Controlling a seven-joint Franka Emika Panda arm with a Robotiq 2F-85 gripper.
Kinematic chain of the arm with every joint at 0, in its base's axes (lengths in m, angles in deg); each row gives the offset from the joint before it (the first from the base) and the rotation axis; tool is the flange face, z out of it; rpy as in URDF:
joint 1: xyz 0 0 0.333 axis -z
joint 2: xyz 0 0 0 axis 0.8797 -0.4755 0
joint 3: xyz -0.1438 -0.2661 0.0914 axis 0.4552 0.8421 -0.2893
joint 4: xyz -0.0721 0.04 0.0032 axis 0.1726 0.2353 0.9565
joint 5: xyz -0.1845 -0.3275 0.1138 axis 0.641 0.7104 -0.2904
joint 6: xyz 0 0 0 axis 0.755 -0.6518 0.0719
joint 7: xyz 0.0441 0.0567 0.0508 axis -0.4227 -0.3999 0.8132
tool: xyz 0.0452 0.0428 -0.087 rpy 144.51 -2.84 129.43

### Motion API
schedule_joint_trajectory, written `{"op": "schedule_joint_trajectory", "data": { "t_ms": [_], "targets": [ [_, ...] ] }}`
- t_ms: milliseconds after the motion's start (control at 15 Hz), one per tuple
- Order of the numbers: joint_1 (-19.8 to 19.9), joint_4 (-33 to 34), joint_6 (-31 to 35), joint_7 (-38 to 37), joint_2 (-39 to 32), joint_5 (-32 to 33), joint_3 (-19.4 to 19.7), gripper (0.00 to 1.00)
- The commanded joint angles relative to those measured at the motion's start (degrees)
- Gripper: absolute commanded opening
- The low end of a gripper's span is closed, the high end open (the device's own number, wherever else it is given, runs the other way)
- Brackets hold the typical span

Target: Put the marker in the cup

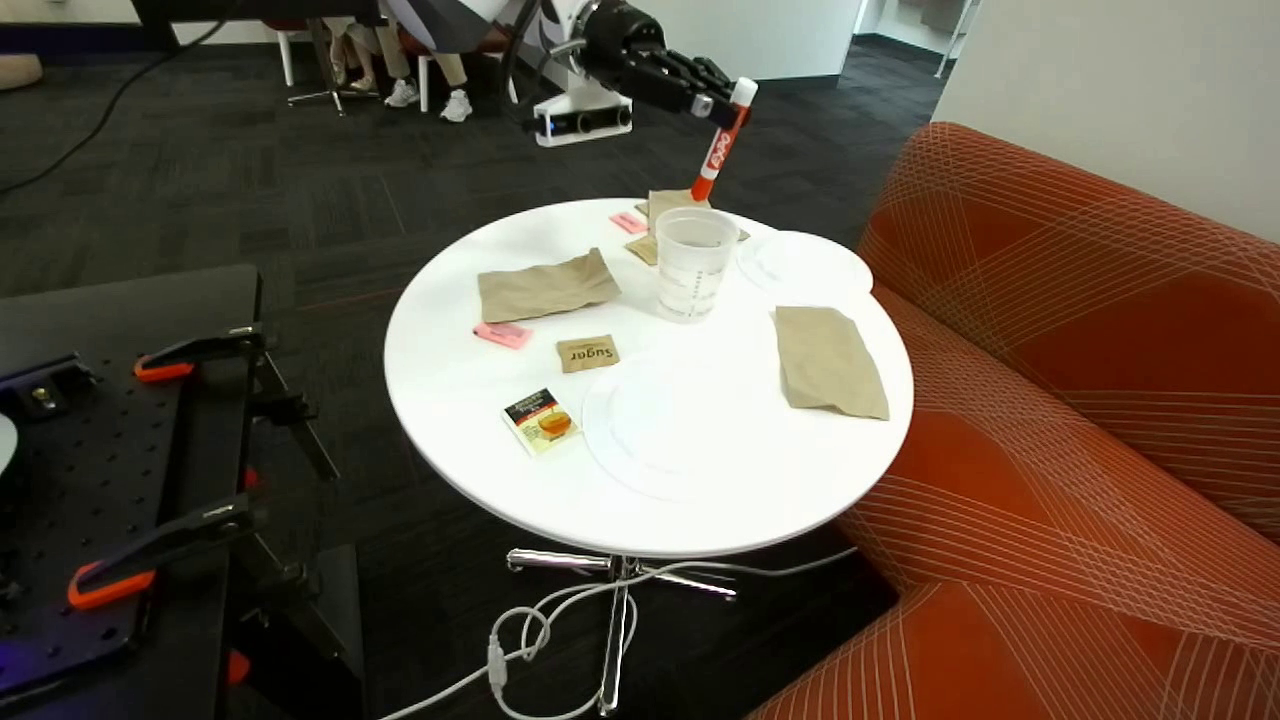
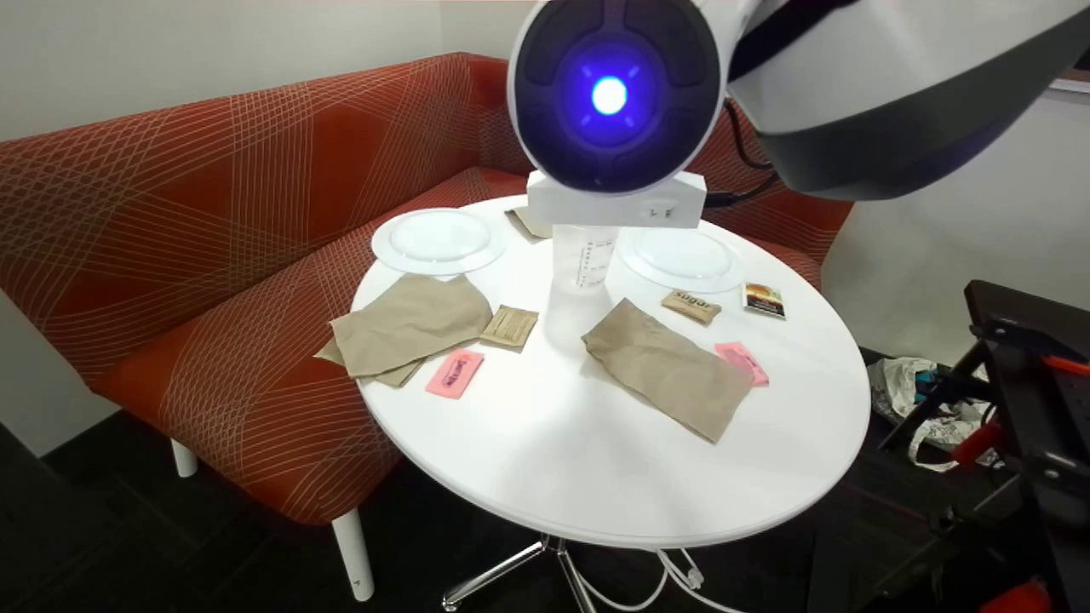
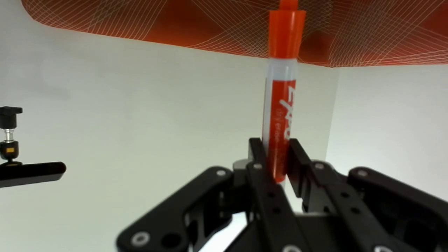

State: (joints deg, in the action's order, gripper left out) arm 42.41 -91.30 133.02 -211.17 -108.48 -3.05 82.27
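The red-and-white marker [image 1: 717,155] is held by my gripper [image 1: 730,112]. It is a little tilted in an exterior view, white end up and red cap down. In the wrist view the marker [image 3: 282,105] stands between the two fingertips of the gripper [image 3: 275,147], which press on its end. The clear cup [image 1: 692,270] stands upright on the table. In that exterior view the marker's cap shows just above and behind the cup's rim, apart from it. The cup [image 2: 586,257] also shows below the wrist in an exterior view, its top hidden; there the marker and fingers are hidden.
The round white table [image 1: 480,400] bears clear plates [image 1: 805,265], brown napkins [image 1: 830,362], a sugar packet [image 1: 588,353], pink packets [image 1: 502,334] and a tea packet [image 1: 541,420]. A red-orange sofa [image 2: 281,281] borders it. A black stand with clamps [image 1: 215,300] is nearby.
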Motion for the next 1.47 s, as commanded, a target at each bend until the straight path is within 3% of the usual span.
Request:
{"op": "schedule_joint_trajectory", "data": {
  "t_ms": [0, 1400],
  "targets": [
    [1.06, 3.35, -1.41, -0.18, -2.56, 1.14, -1.29, 0.05],
    [1.46, 11.02, -1.01, 1.34, -12.44, -0.61, -1.1, 0.05]
  ]
}}
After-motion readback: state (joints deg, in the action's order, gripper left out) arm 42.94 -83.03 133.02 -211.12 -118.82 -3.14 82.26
